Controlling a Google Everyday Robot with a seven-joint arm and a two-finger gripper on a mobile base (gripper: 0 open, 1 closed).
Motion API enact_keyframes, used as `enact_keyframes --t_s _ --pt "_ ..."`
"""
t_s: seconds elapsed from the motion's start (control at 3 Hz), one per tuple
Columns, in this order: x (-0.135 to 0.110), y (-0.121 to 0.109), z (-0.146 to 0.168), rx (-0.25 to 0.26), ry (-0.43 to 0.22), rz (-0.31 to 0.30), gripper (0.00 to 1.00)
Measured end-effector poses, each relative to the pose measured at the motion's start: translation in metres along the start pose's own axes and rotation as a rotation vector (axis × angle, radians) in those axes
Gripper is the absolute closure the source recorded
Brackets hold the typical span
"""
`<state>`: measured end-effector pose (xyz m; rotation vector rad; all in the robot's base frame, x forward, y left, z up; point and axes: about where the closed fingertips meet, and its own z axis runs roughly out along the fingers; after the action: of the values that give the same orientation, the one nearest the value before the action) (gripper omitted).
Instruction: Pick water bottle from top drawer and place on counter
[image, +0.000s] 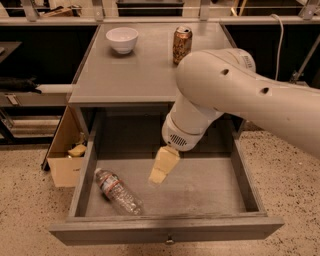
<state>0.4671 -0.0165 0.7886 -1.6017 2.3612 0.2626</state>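
The water bottle (118, 191), clear and crinkled with a red-and-white label, lies on its side in the front left corner of the open top drawer (165, 231). My gripper (163, 167) hangs from the big white arm over the middle of the drawer, a little right of and above the bottle, apart from it. The grey counter (145, 67) lies behind the drawer.
A white bowl (122, 39) and a gold-brown drink can (182, 44) stand at the back of the counter. A cardboard box (67, 152) with scraps sits on the floor left of the drawer. My arm covers the counter's right front part.
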Motion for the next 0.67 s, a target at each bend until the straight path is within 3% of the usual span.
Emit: enact_keyframes --t_s 0.33,0.67 --pt "-0.0131 0.0156 0.0178 -0.011 0.050 0.023 0.00" --pt "-0.0131 0.0156 0.0178 -0.011 0.050 0.023 0.00"
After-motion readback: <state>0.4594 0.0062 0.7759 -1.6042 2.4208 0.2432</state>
